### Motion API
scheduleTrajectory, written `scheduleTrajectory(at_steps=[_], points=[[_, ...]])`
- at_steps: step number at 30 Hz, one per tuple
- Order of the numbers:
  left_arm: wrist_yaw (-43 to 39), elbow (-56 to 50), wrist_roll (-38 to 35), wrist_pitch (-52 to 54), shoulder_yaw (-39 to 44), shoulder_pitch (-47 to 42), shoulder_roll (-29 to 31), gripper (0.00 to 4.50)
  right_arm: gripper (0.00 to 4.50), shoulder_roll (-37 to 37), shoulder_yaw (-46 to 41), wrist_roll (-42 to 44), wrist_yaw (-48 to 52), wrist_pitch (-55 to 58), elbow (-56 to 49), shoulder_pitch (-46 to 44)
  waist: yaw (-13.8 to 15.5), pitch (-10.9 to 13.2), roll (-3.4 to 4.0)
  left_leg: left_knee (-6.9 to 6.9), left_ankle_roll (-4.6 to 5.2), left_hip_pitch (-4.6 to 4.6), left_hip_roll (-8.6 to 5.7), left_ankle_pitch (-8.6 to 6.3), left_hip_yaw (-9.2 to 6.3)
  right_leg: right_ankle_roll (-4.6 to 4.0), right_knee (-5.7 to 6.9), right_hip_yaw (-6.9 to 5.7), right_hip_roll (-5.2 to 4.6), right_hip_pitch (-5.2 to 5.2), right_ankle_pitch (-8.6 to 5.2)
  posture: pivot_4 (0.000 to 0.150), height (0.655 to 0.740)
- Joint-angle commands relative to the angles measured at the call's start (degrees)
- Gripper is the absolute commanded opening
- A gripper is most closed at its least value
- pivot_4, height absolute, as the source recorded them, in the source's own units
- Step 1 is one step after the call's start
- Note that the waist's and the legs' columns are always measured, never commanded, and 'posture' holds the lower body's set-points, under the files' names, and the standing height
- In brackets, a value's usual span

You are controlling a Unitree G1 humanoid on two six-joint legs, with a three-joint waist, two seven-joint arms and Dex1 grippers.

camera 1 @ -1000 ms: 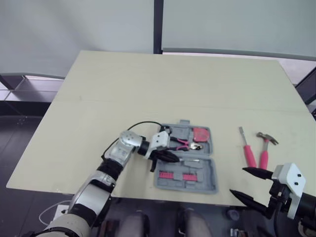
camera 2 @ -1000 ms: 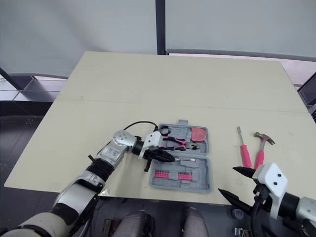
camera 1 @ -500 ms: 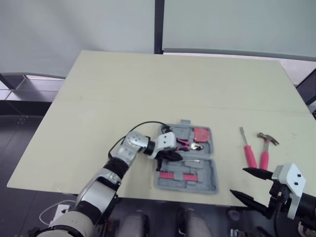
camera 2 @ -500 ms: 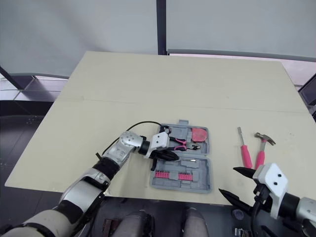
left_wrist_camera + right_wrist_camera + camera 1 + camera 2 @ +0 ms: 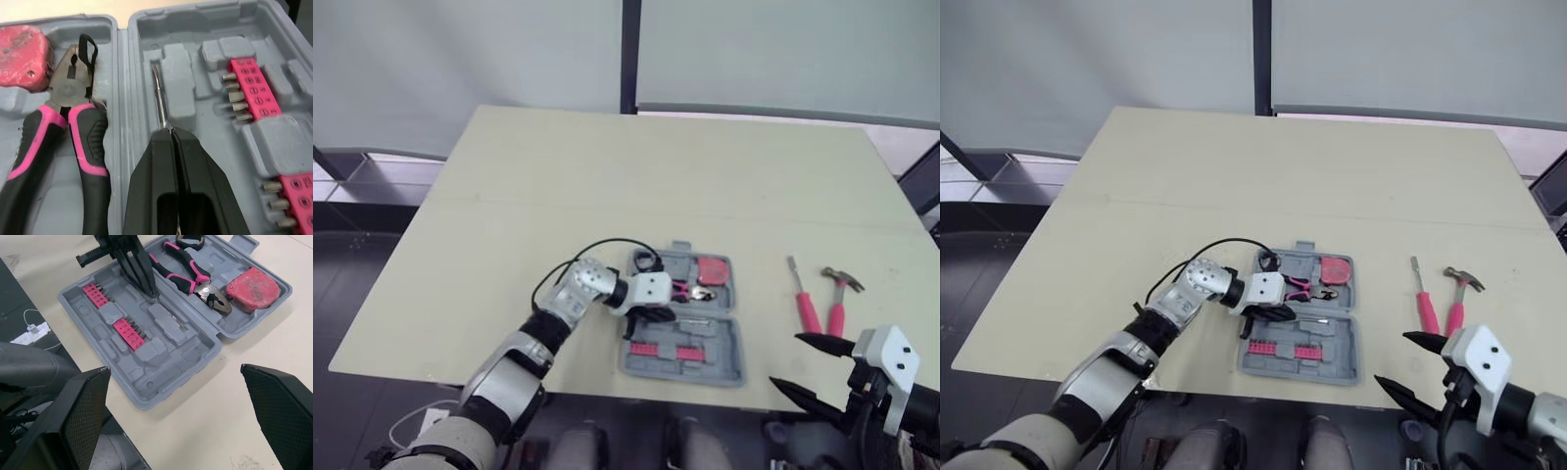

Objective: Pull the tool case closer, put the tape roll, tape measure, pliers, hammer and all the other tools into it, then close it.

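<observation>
1. Left pincer (image 5: 171, 131), pressed together on a thin shaft (image 5: 159, 100), sat inside the open case (image 5: 729, 357) at lower centre.
2. Right pincer (image 5: 784, 360) hung spread at lower right, below the hammer (image 5: 842, 284) on the worktop (image 5: 607, 176).

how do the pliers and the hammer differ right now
The pliers lie inside the tool case, in the half farther from the robot; the hammer lies on the table, to the case's right. The pliers' handles are pink and black; the hammer's handle is plain pink. Both lie flat and have metal heads.
</observation>
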Motion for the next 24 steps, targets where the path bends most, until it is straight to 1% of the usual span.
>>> scheduleTrajectory(at_steps=[1,3,5,8,9,11,14,15,16,17,18,20,23,24], points=[[-0.81,2.12,4.49,3.86,-3.73,3.23,1.52,0.09,4.5,-0.5,-1.17,0.05,0.93,-0.95,-0.4,-0.03,-0.03,-0.21,0.03,0.0,-0.03,0.0,0.04,-0.03,0.0,0.0,-0.02,0.02,-0.08,0.0,0.0,0.15,0.74],[-0.63,1.47,4.25,3.83,-3.59,3.31,1.52,0.09,4.5,-0.64,-1.29,0.01,1.13,-1.07,-0.2,-0.04,-0.05,-0.32,0.03,0.0,-0.07,0.0,0.12,-0.07,0.01,-0.01,-0.03,0.01,-0.07,0.0,0.0,0.15,0.74],[-1.73,0.08,2.23,3.05,-2.28,2.99,1.35,0.09,4.5,-0.87,-1.3,-0.14,1.25,-1.18,0.14,-0.27,-0.05,-0.33,0.02,0.0,-0.08,0.0,0.13,-0.08,0.01,-0.01,-0.03,0.0,-0.05,0.0,0.0,0.15,0.74],[-4.01,-5.33,-4.62,2.9,2.83,2.93,1.04,0.09,4.5,-1.12,-1.55,-0.23,0.94,-1.18,0.64,-0.89,-0.16,-0.32,0.04,0.0,-0.08,-0.04,0.14,-0.08,0.01,-0.01,-0.03,0.0,-0.04,-0.03,0.0,0.15,0.74],[-3.29,-7.4,-7.29,2.9,5.89,2.73,1.36,0.32,4.5,-1.14,-1.9,0.0,0.7,-0.97,0.77,-1.2,-0.33,-0.28,0.07,0.0,-0.08,-0.07,0.16,-0.08,0.02,-0.01,0.0,-0.01,-0.03,-0.05,0.0,0.15,0.74],[-2.56,-10.85,-11.35,4.65,10.91,2.64,2.93,0.91,4.5,-1.24,-2.84,0.33,0.61,-0.69,1.2,-1.54,-0.65,0.0,0.08,0.0,-0.08,-0.15,0.19,-0.07,0.01,-0.01,0.06,-0.01,-0.05,-0.13,0.0,0.15,0.74],[-8.42,-20.82,-19.6,9.6,16.58,6.15,8.87,2.34,4.5,-2.09,-5.84,1.12,1.61,0.0,3.03,-1.75,-1.29,0.23,0.22,0.02,-0.1,-0.16,0.2,-0.06,-0.01,-0.01,0.12,-0.02,-0.08,-0.14,0.0,0.15,0.74],[-10.61,-25.21,-22.1,12.17,18.08,8.44,12.06,2.94,4.5,-2.67,-7.35,1.41,2.36,0.3,4.03,-1.63,-1.52,0.23,0.3,0.0,-0.12,-0.15,0.22,-0.07,0.01,-0.02,0.11,-0.01,-0.07,-0.14,0.0,0.15,0.74],[-11.74,-29.61,-24.03,14.83,19.87,11.23,15.54,3.4,4.5,-3.41,-9.19,1.74,3.23,0.8,5.05,-1.36,-1.88,0.21,0.39,-0.01,-0.15,-0.14,0.25,-0.09,0.03,-0.03,0.1,-0.02,-0.04,-0.14,-0.01,0.15,0.74],[-12.01,-33.25,-25.42,17.15,21.78,14.02,18.85,3.99,4.5,-4.08,-10.95,2.09,4.05,1.46,6.21,-1.1,-2.13,0.21,0.49,-0.04,-0.18,-0.12,0.27,-0.1,0.05,-0.04,0.07,-0.02,0.04,-0.13,-0.02,0.15,0.74],[-11.81,-36.5,-26.94,19.78,24.3,17.28,22.33,4.44,4.5,-4.74,-12.95,2.44,4.94,2.14,7.75,-0.68,-2.37,0.23,0.53,-0.09,-0.19,-0.09,0.27,-0.11,0.06,-0.04,0.05,-0.03,0.07,-0.11,-0.02,0.15,0.74],[-10.15,-40.53,-29.58,23.9,29.2,22.91,27.09,4.44,4.5,-5.88,-15.82,1.91,6.46,2.55,12.09,-0.2,-2.39,0.29,0.54,-0.11,-0.19,-0.08,0.29,-0.11,0.05,-0.04,0.01,-0.03,0.11,-0.09,-0.02,0.15,0.74],[-6.42,-41.36,-31.09,27.77,38.42,32.01,33.15,4.44,4.5,-8.17,-18.75,-0.89,7.8,1.56,21.81,-0.38,-2.12,0.37,0.42,-0.1,-0.17,-0.05,0.28,-0.1,0.02,-0.04,0.0,0.0,0.03,-0.02,-0.02,0.15,0.74],[-6.81,-40.79,-32.73,32.86,41.21,35.4,36.13,4.44,4.5,-9.1,-19.22,-1.96,7.73,1.2,24.94,-0.82,-1.93,0.38,0.42,-0.1,-0.15,-0.05,0.27,-0.11,0.01,-0.05,-0.06,0.03,-0.01,-0.03,-0.02,0.15,0.74]])
